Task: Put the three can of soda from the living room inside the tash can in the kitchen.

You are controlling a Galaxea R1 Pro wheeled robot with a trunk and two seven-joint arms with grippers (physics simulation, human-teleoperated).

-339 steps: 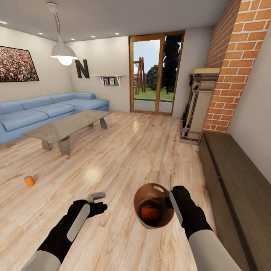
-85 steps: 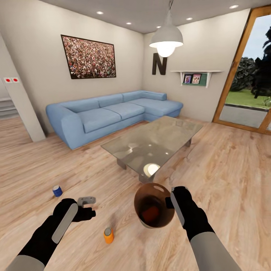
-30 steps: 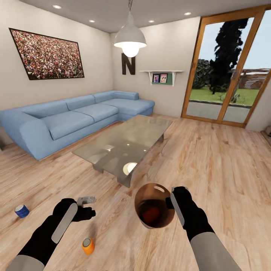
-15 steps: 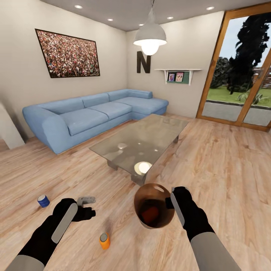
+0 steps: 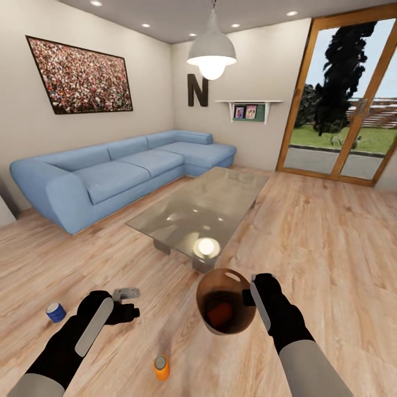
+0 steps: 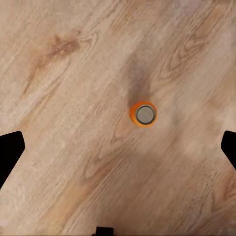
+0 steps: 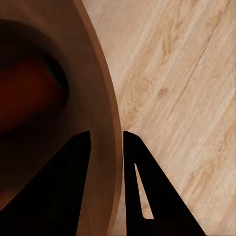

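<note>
Item: living room, wooden floor (image 5: 309, 231), light-blue sofa (image 5: 116, 173) and glass-topped low table (image 5: 204, 207) ahead

Right gripper (image 5: 249, 298): clamped on the rim of the tash can (image 5: 225, 300), one finger inside the wall and one outside, as the right wrist view shows it (image 7: 105, 162). The bin hangs upright above the floor, held off it. One orange can (image 5: 220, 311) lies at its bottom, seen as a dim orange mass.

Left gripper (image 5: 125, 300): fingers apart, empty, hovering over the boards. Its fingertips stand wide at the two edges of the left wrist view.

Second orange can (image 5: 161, 368): upright on the floor, silvery top up, between the two arms and near the robot. In the left wrist view (image 6: 143, 113) it sits between the open fingers but well below them.

Blue can (image 5: 55, 312): upright on the floor, beside the left forearm on its outer side.

Change over the last second: the whole view swings left, then back right; the arms keep their pose, so the base or head has turned. The orange can now reads nearer the robot's middle.

Judgement: one can of three binned; the next step is likely lowering the left gripper onto the orange can
</note>
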